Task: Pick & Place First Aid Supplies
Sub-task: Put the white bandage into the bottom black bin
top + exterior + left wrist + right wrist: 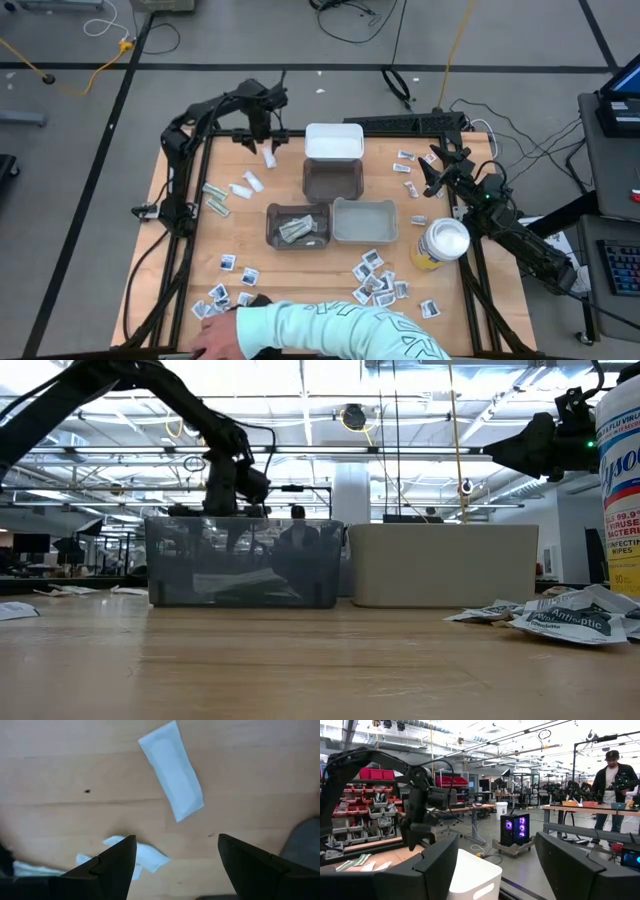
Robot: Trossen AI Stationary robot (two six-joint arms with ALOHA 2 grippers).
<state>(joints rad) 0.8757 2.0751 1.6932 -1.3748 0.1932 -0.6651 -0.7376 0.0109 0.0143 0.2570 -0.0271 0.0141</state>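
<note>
The first aid supplies lie scattered on the wooden table: white strip wrappers [247, 184] at the far left, square printed sachets [374, 279] near the front. One white strip wrapper [172, 770] lies flat on the table just below my left gripper [175, 855], which points down, open and apart from it; in the high view that wrapper [270, 158] lies beside my left gripper [262, 135]. Two more wrappers [142, 856] show by one fingertip. My right gripper [438, 168] waits open at the far right, pointing level with nothing between its fingers [495, 860].
Four small bins stand mid-table: a white one [333, 142], a dark one [332, 181], a dark one holding packets [297, 226] and a pale one [364, 221]. A yellow canister [440, 244] stands at the right. A person's sleeved arm [330, 335] reaches over the near edge.
</note>
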